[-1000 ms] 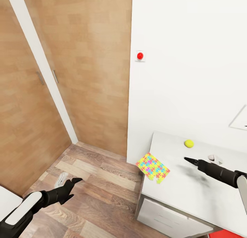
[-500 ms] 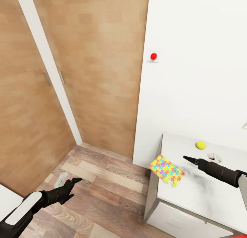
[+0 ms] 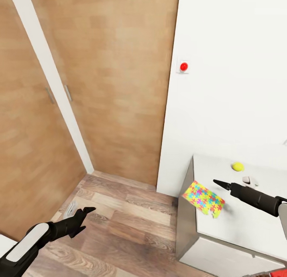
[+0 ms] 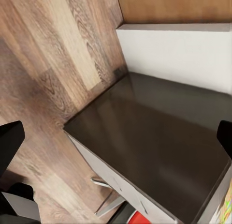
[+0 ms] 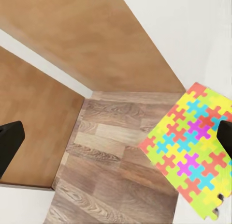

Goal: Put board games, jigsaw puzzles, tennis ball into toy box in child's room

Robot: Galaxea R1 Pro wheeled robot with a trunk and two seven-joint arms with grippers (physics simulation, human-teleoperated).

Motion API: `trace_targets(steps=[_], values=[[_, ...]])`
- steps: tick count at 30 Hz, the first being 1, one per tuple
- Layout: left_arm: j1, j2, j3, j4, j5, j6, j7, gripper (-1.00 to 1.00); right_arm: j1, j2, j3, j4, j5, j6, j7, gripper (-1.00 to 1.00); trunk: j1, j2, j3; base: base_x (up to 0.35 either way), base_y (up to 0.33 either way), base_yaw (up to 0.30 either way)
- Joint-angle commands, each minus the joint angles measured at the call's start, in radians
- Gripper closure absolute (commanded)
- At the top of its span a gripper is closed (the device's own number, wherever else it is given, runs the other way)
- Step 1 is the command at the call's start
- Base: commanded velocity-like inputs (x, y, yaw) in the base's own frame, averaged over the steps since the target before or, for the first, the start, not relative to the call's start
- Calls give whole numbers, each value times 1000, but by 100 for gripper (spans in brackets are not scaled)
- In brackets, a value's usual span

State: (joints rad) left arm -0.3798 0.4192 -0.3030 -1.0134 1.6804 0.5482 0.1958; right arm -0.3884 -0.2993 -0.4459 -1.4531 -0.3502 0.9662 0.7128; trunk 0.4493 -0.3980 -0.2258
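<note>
Lower right: the spread right claw hovers beside the jigsaw puzzle overhanging the table edge; best pinched by its overhang.

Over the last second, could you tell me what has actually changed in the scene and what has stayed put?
Only the view has shifted: the head camera swung left, so the table and wall slid right in frame. The jigsaw puzzle still overhangs the table's corner, and the tennis ball sits behind it as before. The left gripper still hangs over the floor, the right gripper over the table; nothing was grasped or released.
</note>
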Motion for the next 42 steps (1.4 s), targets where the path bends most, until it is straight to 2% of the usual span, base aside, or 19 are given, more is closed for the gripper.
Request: trace_targets(steps=[1,11,13,14,15,16,17,18,20,21,23,24,26,27,29,30,32,35,42], values=[[-1,1,-2,-2,10,-1,8,-100,-1,0,-1,-2,4,5,6,-100,1,-2,-2,63,259,-241],[-1,1,-5,-4,10,-1,9,-100,-1,-1,-11,-6,4,5,6,-100,1,-2,3,31,128,-260],[-1,1,-6,-5,9,-1,9,-100,-1,-1,-41,-6,4,5,7,-100,1,-2,4,12,49,-271],[-1,1,-6,-5,9,-1,9,-100,-1,-1,-41,-6,4,5,7,-100,1,-2,4,11,44,-272],[-1,0,-6,-6,8,-1,9,-100,-1,-1,-65,-7,4,5,7,-100,1,-2,5,8,35,-273],[-1,0,-6,-6,8,-1,9,-100,-1,-1,-65,-7,4,5,7,-100,1,-2,5,8,35,-273],[-1,0,-7,-7,7,-1,9,-100,-1,-1,-93,-7,4,5,7,-100,1,-2,5,7,28,-275],[-1,0,-7,-7,7,-1,9,-100,-1,-1,-93,-7,4,5,7,-100,1,-2,6,7,28,-275],[-1,-1,-8,-13,0,-2,10,-100,-1,-1,-151,-7,4,6,7,-100,1,-2,6,5,20,-276],[-1,-1,-8,-13,0,-2,10,-100,-1,-1,-151,-7,4,6,7,-100,1,-2,6,4,18,-277],[-1,-1,-9,-23,-22,-3,11,-100,-1,-1,-194,-7,4,6,7,-100,1,-2,7,3,13,-278],[-1,-1,-9,-23,-22,-3,11,-100,-1,-1,-194,-7,4,6,7,-100,1,-2,7,3,11,-278],[-1,-1,-9,-29,-61,-3,11,-100,-1,-2,-222,-7,4,6,7,-100,1,-2,7,2,8,-279],[-1,-1,-9,-29,-61,-3,11,-100,-1,-2,-222,-7,4,6,7,-100,1,-2,7,2,7,-279],[-1,-2,-9,-35,-108,-3,10,-100,-1,-4,-241,-7,4,6,6,-100,1,-2,7,1,5,-280],[-1,-2,-9,-35,-108,-3,10,-100,-1,-4,-241,-7,4,6,6,-100,1,-2,7,1,5,-280],[-1,-2,-10,-40,-129,-3,10,-100,-1,-5,-247,-7,4,6,6,-100,1,-2,7,1,4,-280],[-1,-3,-9,-72,-172,-4,7,-100,-1,-9,-260,-7,5,6,6,-100,1,-2,8,1,2,-280],[-1,-2,-6,-114,-198,-3,-4,-100,-1,-11,-268,-7,8,5,5,-100,1,-2,8,0,1,-280]])
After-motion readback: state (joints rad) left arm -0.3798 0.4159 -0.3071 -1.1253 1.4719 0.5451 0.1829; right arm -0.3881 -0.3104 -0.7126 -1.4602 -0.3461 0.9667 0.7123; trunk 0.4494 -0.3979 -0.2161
